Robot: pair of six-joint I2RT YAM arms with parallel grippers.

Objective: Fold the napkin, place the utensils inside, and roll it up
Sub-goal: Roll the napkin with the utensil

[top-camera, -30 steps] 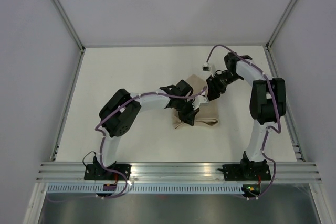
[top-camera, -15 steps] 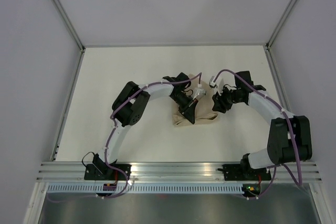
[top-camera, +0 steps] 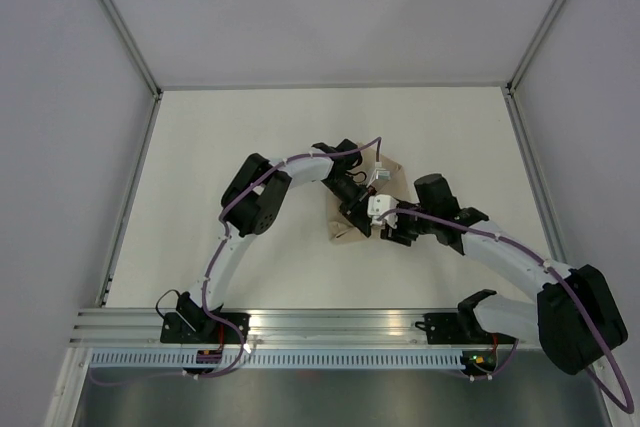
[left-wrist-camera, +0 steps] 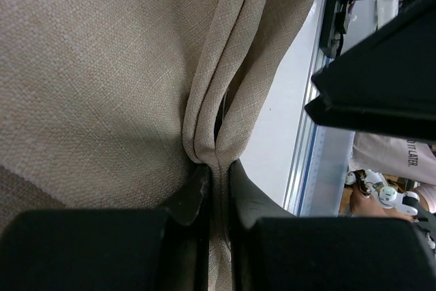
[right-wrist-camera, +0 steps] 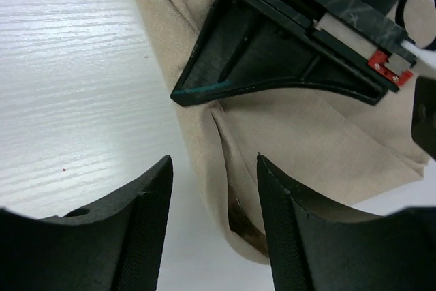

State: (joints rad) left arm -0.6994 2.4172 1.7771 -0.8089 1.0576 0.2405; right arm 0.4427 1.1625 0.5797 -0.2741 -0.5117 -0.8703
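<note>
The tan napkin (top-camera: pixel 345 231) lies folded and bunched at mid-table, mostly hidden under both arms. My left gripper (top-camera: pixel 356 211) is shut on a raised, doubled fold of the napkin (left-wrist-camera: pixel 102 66); its jaws (left-wrist-camera: pixel 216 168) pinch the cloth tightly. My right gripper (top-camera: pixel 386 230) is open and low over the napkin's near end (right-wrist-camera: pixel 306 134), its fingertips (right-wrist-camera: pixel 214 161) straddling the rolled edge. A dark utensil tip (right-wrist-camera: pixel 240 219) shows inside that fold; the rest of the utensils is hidden. The left gripper's black finger (right-wrist-camera: pixel 272 52) shows just beyond.
The white table (top-camera: pixel 220 147) is bounded by grey walls and a metal rail (top-camera: pixel 340 322) at the near edge. Purple cables run along both arms. The rail also shows in the left wrist view (left-wrist-camera: pixel 310 148).
My right arm has swung from the far right side of the napkin round to its near side. My left gripper has shifted slightly and the napkin has bunched narrower.
</note>
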